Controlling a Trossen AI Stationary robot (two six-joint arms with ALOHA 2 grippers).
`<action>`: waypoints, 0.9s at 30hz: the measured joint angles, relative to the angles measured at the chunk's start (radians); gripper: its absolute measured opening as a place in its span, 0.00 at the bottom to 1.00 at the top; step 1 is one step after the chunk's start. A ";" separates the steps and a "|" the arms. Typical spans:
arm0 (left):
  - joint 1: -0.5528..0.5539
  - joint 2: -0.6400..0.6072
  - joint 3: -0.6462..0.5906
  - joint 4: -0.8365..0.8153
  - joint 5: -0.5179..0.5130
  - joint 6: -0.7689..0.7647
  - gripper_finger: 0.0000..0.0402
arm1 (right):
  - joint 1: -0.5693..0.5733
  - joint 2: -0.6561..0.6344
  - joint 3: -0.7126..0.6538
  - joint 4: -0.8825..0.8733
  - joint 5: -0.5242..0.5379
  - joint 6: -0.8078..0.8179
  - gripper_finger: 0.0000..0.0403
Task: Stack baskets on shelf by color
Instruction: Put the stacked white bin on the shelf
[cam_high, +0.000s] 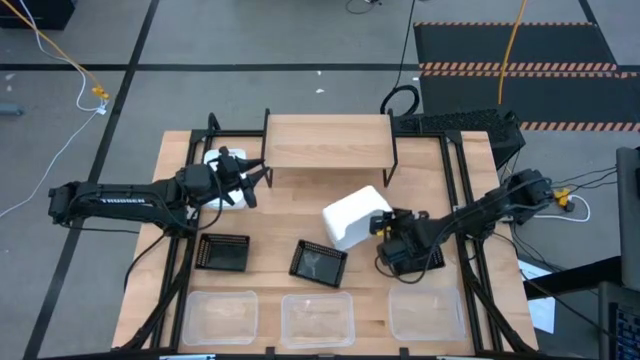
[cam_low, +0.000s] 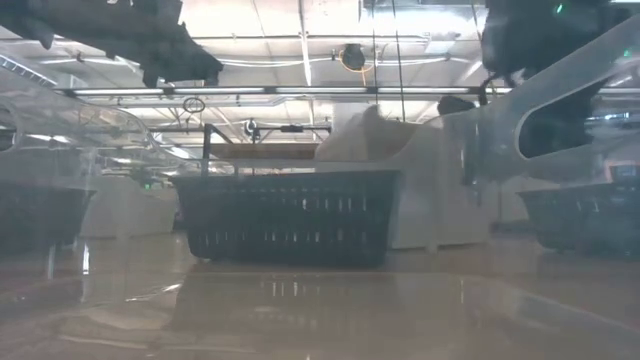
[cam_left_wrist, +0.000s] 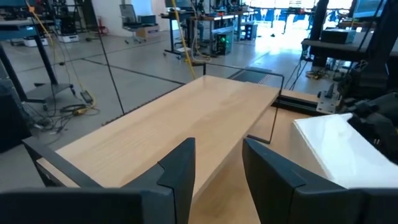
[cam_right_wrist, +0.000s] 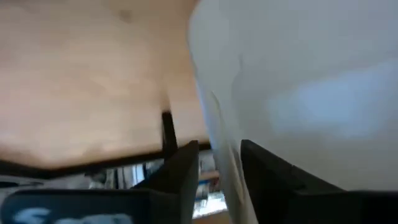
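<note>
The light-wood shelf (cam_high: 328, 140) stands at the table's far side. My right gripper (cam_high: 388, 228) is closing on a white basket (cam_high: 352, 218), which sits tilted in front of the shelf's right end. My left gripper (cam_high: 256, 176) hovers open just left of the shelf's left end, its fingers (cam_left_wrist: 180, 171) pointing along the shelf top (cam_left_wrist: 186, 118). A second white basket (cam_high: 222, 196) rests on the table under the left arm. Three black mesh baskets (cam_high: 222, 253) (cam_high: 318, 262) (cam_high: 425, 262) sit mid-table, the right one partly under my right arm. My right gripper has the wall at the white basket's right end (cam_right_wrist: 225, 165) between its two fingers (cam_right_wrist: 186, 168), not yet pinched. The fingers come from the table's right side. The basket is tilted; whether its lower edge touches the table I cannot tell.
Three clear baskets (cam_high: 218, 315) (cam_high: 317, 318) (cam_high: 425, 312) line the table's near edge. The low view looks through them at the middle black basket (cam_low: 285, 215). The shelf's thin black legs (cam_high: 392, 165) stand close to the tilted basket. Black frame rails run along both table sides.
</note>
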 joint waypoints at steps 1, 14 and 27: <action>0.000 0.000 0.000 0.001 -0.003 0.000 0.34 | -0.010 0.000 -0.012 0.006 0.014 0.000 0.21; 0.000 0.000 0.000 0.005 -0.017 -0.006 0.34 | 0.021 -0.101 -0.049 0.263 -0.007 -0.083 0.00; 0.000 0.000 0.000 0.004 -0.017 -0.012 0.34 | 0.017 -0.370 0.251 0.263 -0.367 0.339 0.00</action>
